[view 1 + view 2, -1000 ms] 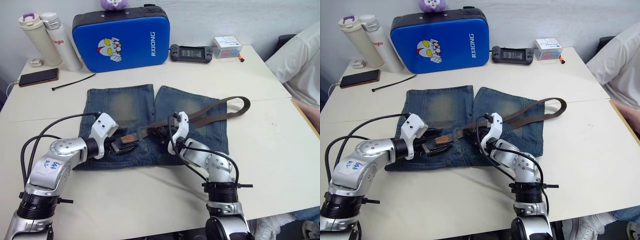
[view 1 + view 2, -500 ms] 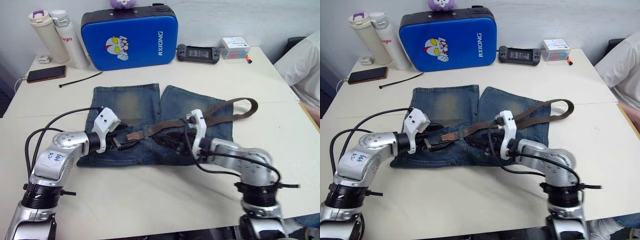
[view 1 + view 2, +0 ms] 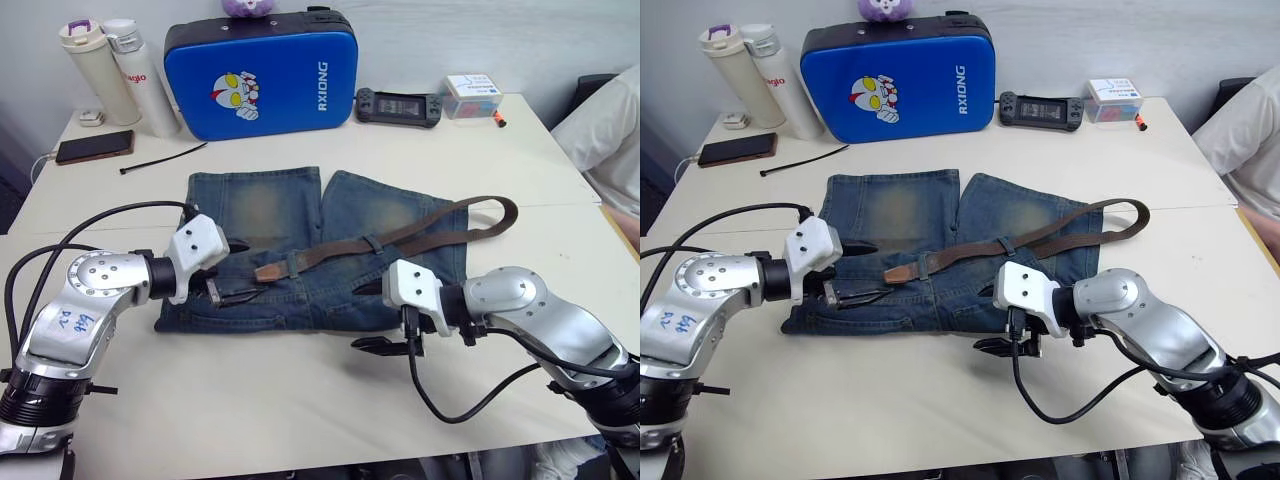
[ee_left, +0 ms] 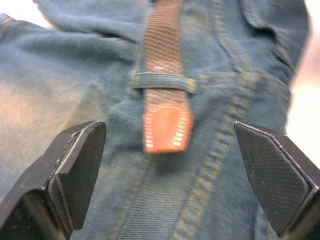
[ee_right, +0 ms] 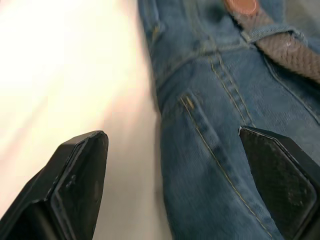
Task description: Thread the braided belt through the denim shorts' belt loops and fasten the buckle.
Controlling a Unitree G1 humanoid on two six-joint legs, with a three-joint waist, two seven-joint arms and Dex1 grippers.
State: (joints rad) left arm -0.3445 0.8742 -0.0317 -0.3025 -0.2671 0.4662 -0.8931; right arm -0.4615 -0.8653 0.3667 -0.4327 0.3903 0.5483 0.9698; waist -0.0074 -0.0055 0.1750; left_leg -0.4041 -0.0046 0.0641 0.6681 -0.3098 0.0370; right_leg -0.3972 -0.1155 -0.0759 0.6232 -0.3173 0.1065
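Belt (image 3: 400,236) lies across the shorts (image 3: 310,250) on the table (image 3: 300,400), its tan tip (image 4: 167,127) poking out just past one loop (image 4: 162,82), another loop (image 3: 371,243) holding it mid-waist, and the far end curling off the shorts' right edge. Left gripper (image 3: 225,270) hovers at the waistband just beside that tip, fingers (image 4: 70,175) spread wide, gripping nothing. Right gripper (image 3: 375,315) sits at the shorts' near edge, half over bare table, jaws wide apart and empty. Behind: blue case (image 3: 260,72), two bottles (image 3: 115,70), phone (image 3: 90,148), cable tie (image 3: 160,158)
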